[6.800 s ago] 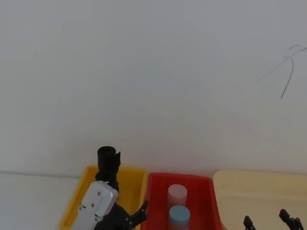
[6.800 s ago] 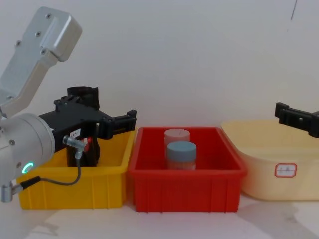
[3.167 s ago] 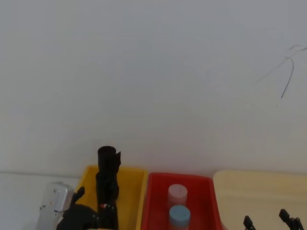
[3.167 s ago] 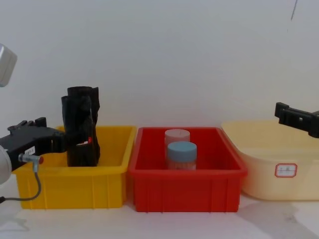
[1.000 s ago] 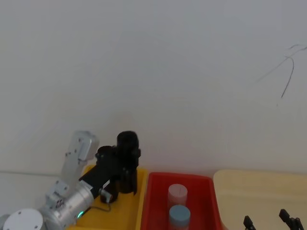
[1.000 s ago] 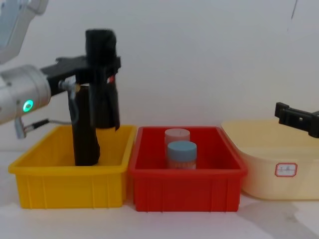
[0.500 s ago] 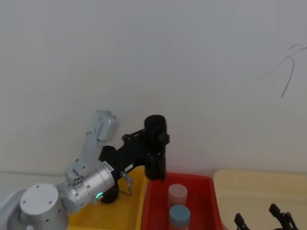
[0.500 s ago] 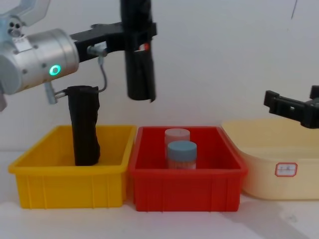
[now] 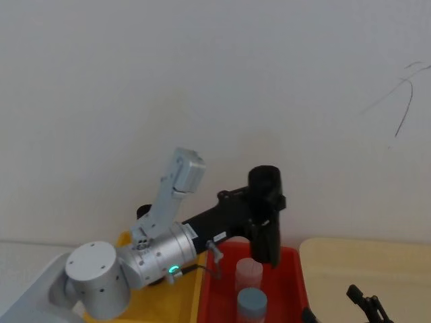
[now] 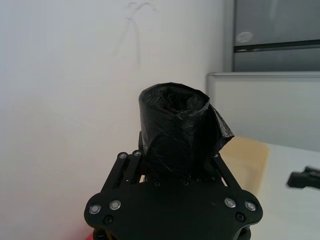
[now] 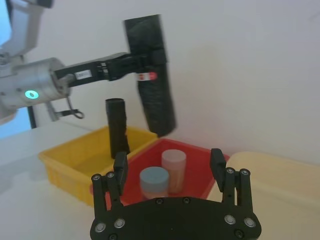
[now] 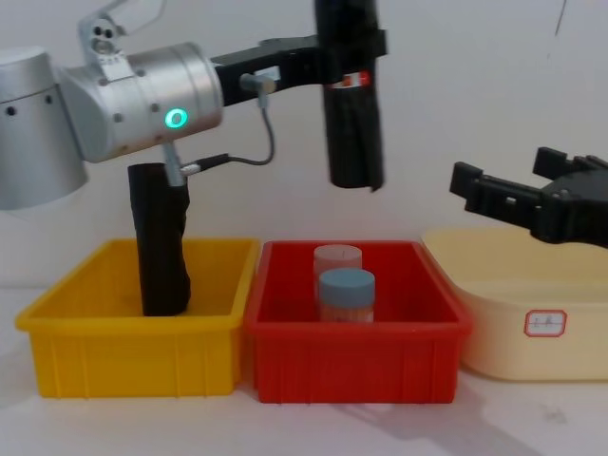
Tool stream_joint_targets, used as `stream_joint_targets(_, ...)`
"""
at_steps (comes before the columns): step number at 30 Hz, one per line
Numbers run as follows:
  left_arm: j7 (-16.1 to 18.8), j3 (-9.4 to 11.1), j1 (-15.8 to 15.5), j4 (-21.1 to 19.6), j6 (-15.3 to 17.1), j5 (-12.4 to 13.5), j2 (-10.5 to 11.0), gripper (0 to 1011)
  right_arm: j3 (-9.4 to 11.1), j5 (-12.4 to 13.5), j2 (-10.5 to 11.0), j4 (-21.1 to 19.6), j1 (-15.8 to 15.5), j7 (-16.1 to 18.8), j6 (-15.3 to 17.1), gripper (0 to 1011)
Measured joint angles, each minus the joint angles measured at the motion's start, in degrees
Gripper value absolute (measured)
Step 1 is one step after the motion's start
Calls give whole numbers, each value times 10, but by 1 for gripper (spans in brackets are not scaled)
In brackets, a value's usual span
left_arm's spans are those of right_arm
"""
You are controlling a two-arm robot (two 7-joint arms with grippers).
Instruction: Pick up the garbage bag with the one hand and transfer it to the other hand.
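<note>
Long black left gripper (image 12: 353, 49) on the fat silver green-ringed arm clamped on the tall black crinkled garbage bag roll (image 12: 353, 133), held upright in the air above the red plastic bin (image 12: 356, 366). Black right gripper (image 12: 502, 180) well apart, spread wide, empty. Might slip mid-handoff: slick plastic, grip near the top. Small red-and-white label band (image 12: 356, 80) unreadable.

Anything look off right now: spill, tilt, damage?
Nothing stands out. The garbage bag hangs upright in the left gripper, above the red bin; the right gripper is open nearby.
</note>
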Motion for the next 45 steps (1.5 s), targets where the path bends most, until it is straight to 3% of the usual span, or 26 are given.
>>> stream_joint_targets(15,-55,31,-26,38,21,-33,-32,389,-6,-16,-16,28,15,9,-14,1000)
stream_joint_targets(31,-73,50,-35,57,36,-53,-49,389,9,-41,-48,105,70,-20,-13,1000)
stream_joint_targets(45,-78,63,-45,79,38,-61,-61,389,10,-51,-61,139,97,-16,-18,1000)
